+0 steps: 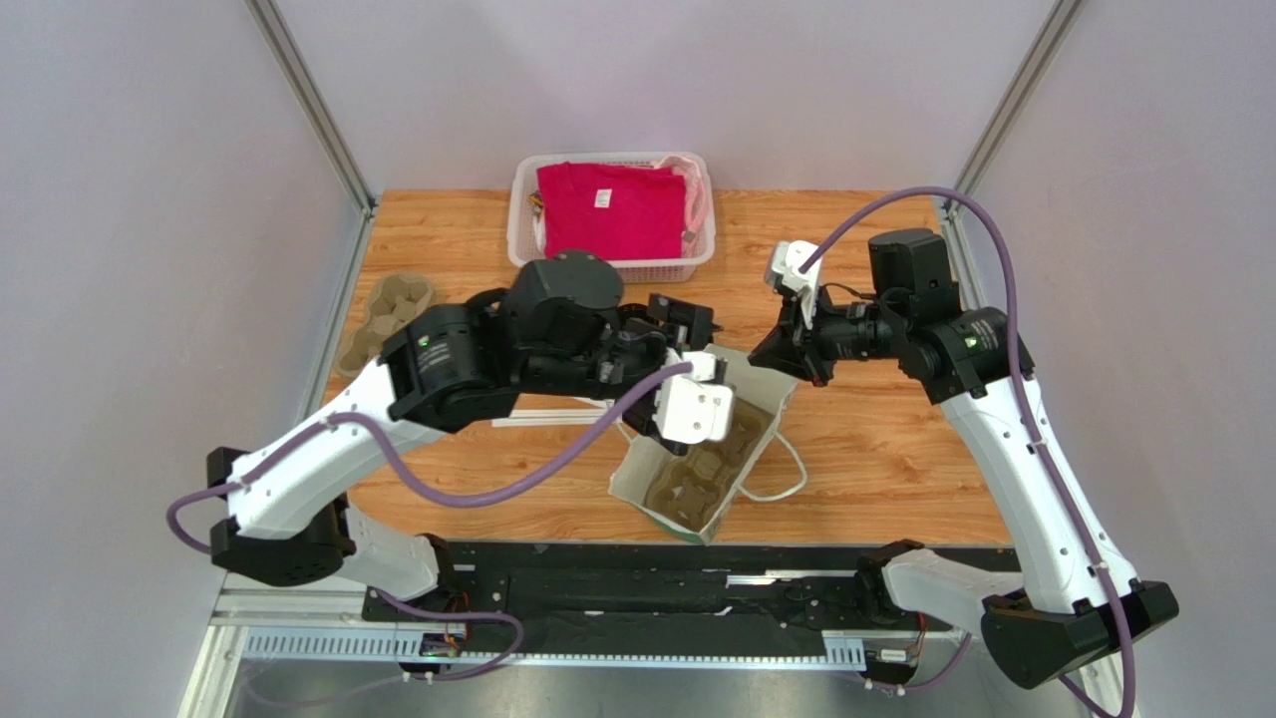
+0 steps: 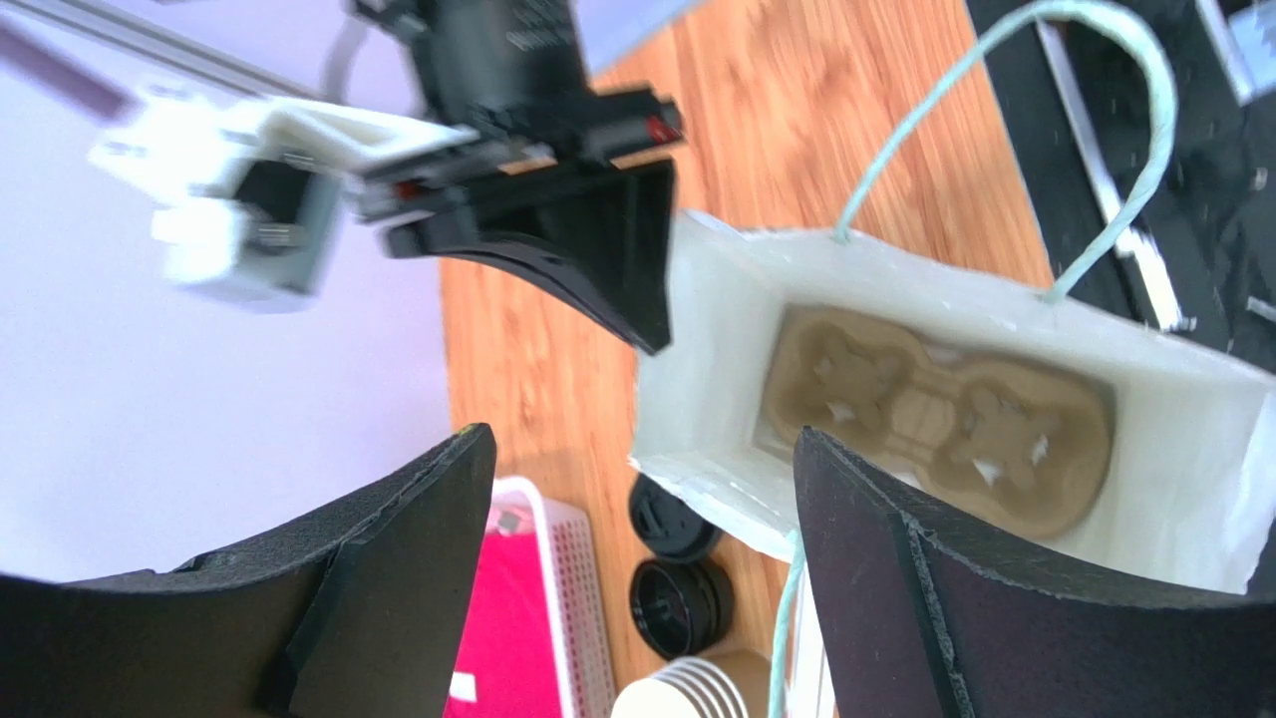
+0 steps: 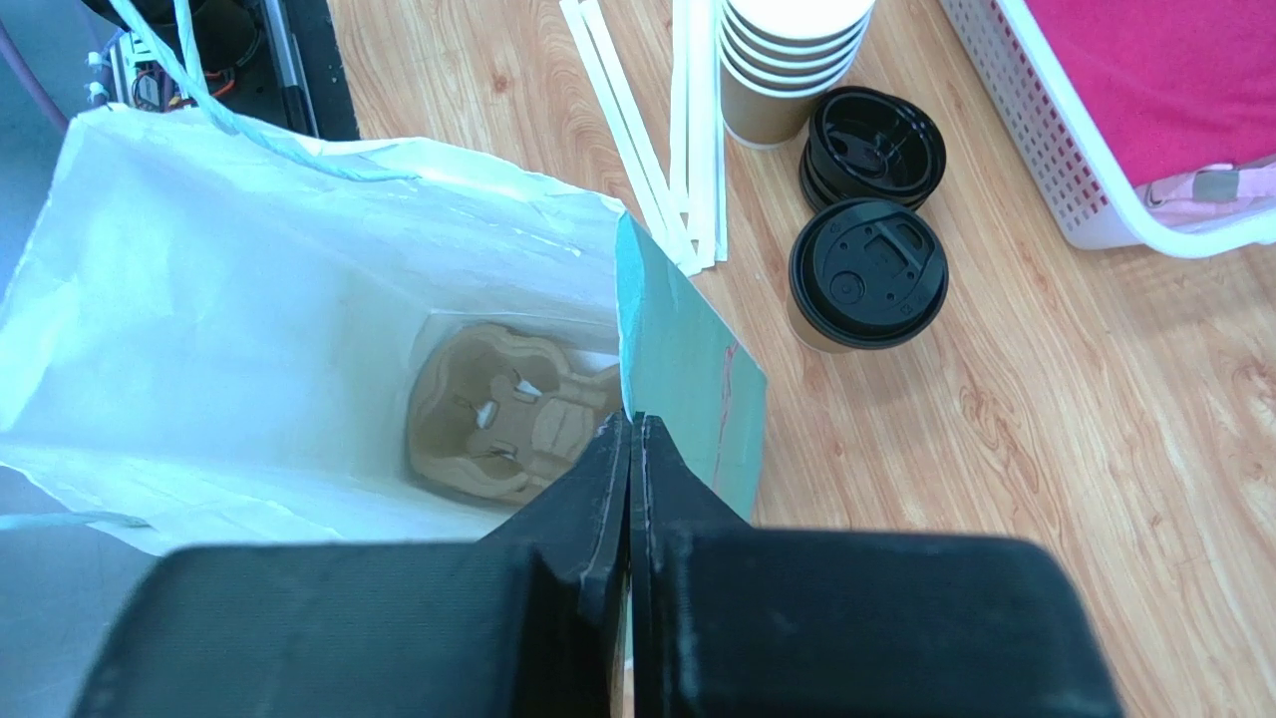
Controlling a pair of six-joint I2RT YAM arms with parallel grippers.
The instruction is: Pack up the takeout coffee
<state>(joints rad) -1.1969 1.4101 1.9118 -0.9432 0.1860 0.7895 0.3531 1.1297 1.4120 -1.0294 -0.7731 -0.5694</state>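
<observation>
The takeout coffee point(image 3: 869, 274), a cup under a round black lid, stands on the wood just beyond the white paper bag point(image 3: 225, 269). In the left wrist view the coffee point(image 2: 667, 516) is partly hidden behind the bag's rim point(image 2: 719, 344). My left gripper point(image 2: 641, 442) hovers open over that spot with nothing between its fingers; in the top view its arm hides the coffee. My right gripper point(image 3: 632, 422) is shut on the bag's edge, holding the mouth open point(image 1: 772, 356). A brown pulp cup carrier point(image 3: 502, 412) lies at the bag's bottom.
A pile of spare black lids point(image 3: 876, 145) and a stack of nested paper cups point(image 3: 787, 53) stand beside the coffee, with white straws point(image 3: 674, 135) next to them. A white basket point(image 1: 520, 210) with red cloth sits at the back. More pulp carriers point(image 1: 382, 314) lie at the left.
</observation>
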